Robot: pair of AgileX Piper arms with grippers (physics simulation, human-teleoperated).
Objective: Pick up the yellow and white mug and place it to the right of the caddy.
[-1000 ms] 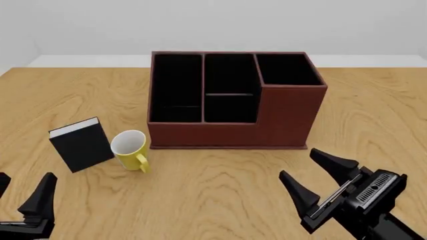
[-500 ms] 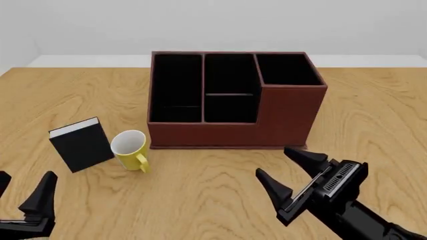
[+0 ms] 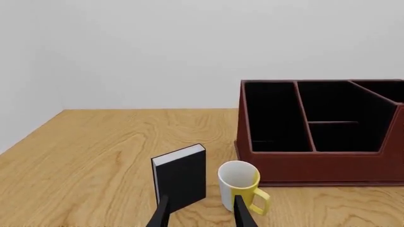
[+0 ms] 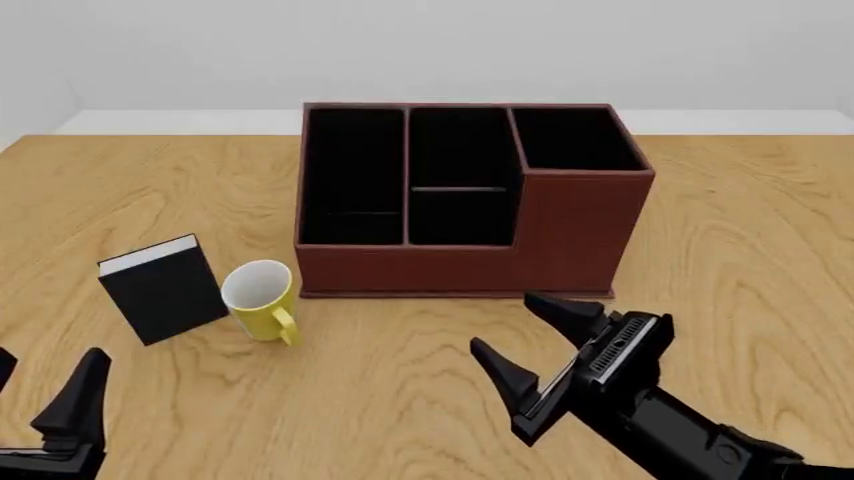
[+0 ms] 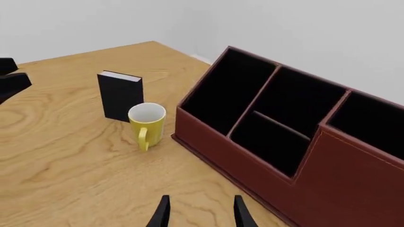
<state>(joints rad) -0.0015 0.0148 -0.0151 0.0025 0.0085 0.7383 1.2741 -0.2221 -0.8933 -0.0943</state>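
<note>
The yellow and white mug (image 4: 260, 298) stands upright on the table, just left of the caddy's front left corner, with its handle toward the near edge. It also shows in both wrist views (image 3: 240, 187) (image 5: 147, 124). The reddish-brown caddy (image 4: 441, 270) fills the table's middle, its taller section at the right. My right gripper (image 4: 510, 328) hovers open in front of the caddy, well to the right of the mug and holding nothing. My left gripper (image 4: 40, 388) is open at the near left corner, short of the mug, and empty.
A small black book (image 4: 163, 290) with white pages stands upright just left of the mug, almost touching it. The wooden table (image 4: 747, 250) stretches out to the right of the caddy. A white wall lies behind the table's far edge.
My right gripper has moved left and forward, from the near right corner to in front of the caddy. The left gripper dropped only slightly. Mug, book and caddy have not moved.
</note>
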